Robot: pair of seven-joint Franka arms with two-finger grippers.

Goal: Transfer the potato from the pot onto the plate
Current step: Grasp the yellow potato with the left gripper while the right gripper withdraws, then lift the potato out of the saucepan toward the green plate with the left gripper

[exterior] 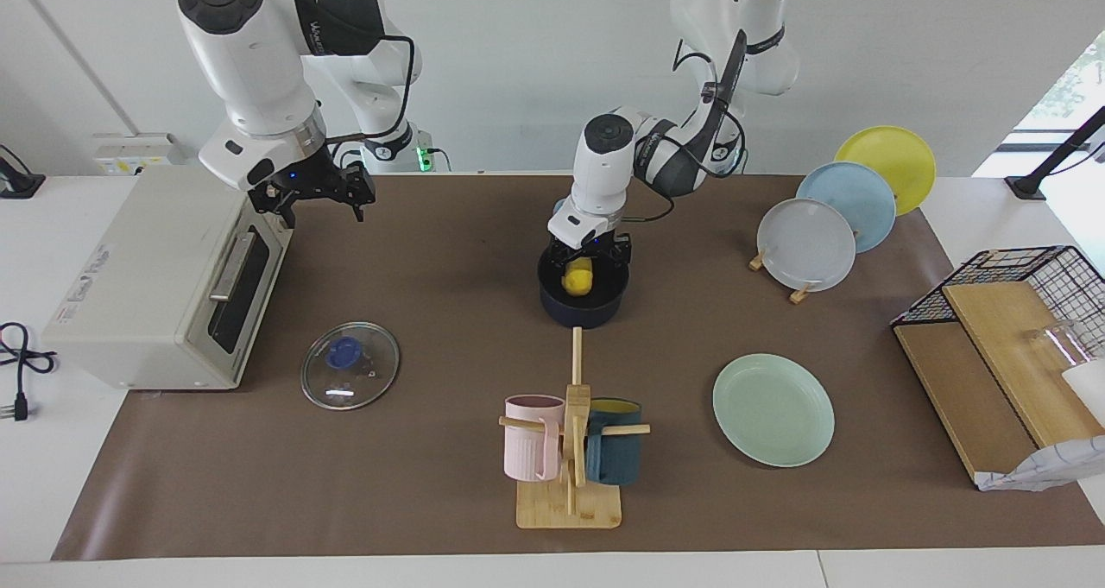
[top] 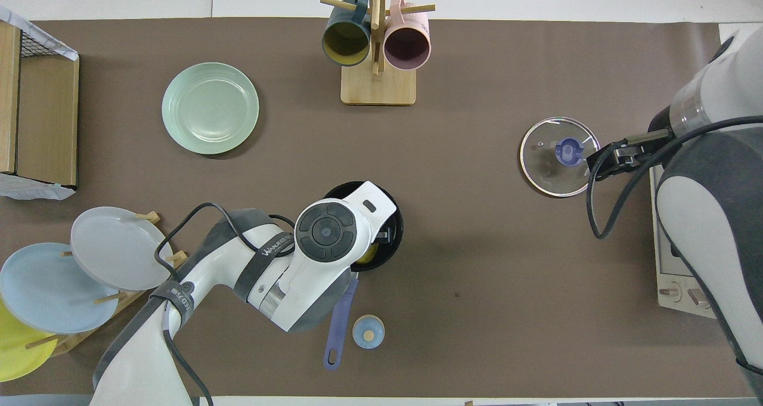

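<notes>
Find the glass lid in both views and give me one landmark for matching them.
Facing view: the glass lid lies flat on the brown mat, lower left of the picture, in front of the toaster oven.
Overhead view: the lid is at the right of the picture, partly under the raised right gripper.
Shared landmark: the wooden mug stand, top centre in the overhead view and bottom centre in the facing view.

We see both views evenly and brightly lit from above. Daylight washes out a window [exterior: 1075, 79] at the facing view's edge. Soft, short shadows hug the mint-green plate [top: 210, 108] and the mug rack [exterior: 570, 450]. The glass lid [exterior: 350, 365] carries small glints. Focus stays sharp throughout.
</notes>
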